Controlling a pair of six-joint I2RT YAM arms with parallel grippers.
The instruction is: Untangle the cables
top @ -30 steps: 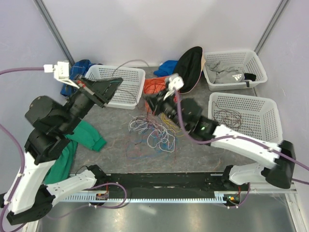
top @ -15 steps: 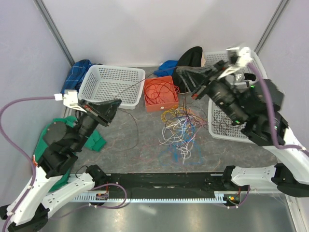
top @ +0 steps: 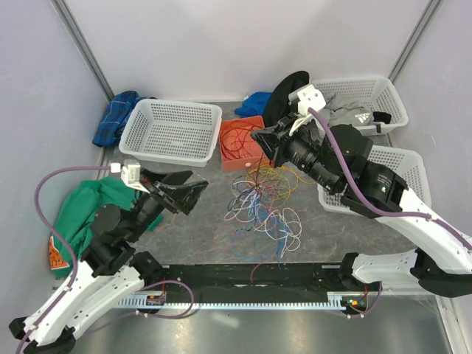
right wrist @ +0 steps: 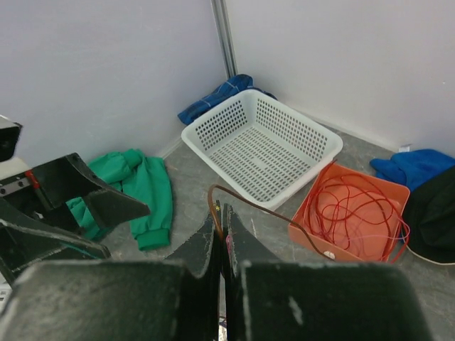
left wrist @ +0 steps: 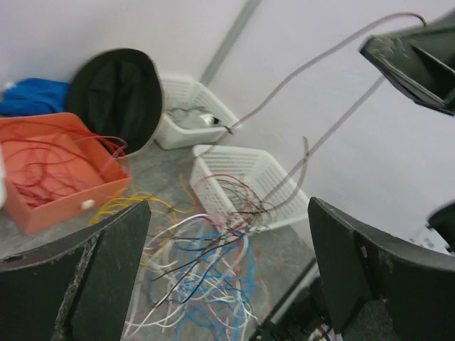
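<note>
Many thin cables (top: 264,210) lie in a loose tangle mid-table in the overhead view. The left gripper (top: 183,196) gapes wide to the tangle's left, holding nothing. The right gripper (top: 264,144) is pinched together at the tangle's far edge, beside an orange tray (top: 224,151) of red wire.

From the left wrist, the fingers stand well apart, with the cables beyond them.

From the right wrist, the shut fingers clamp one dark strand arcing toward the tray.

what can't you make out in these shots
- top view: right arm covers most of the near basket; contents unseen
- left wrist view: cables blurred, crossings unreadable
- right wrist view: right claw hides the cables below and the near end of the brown cable it pinches
</note>
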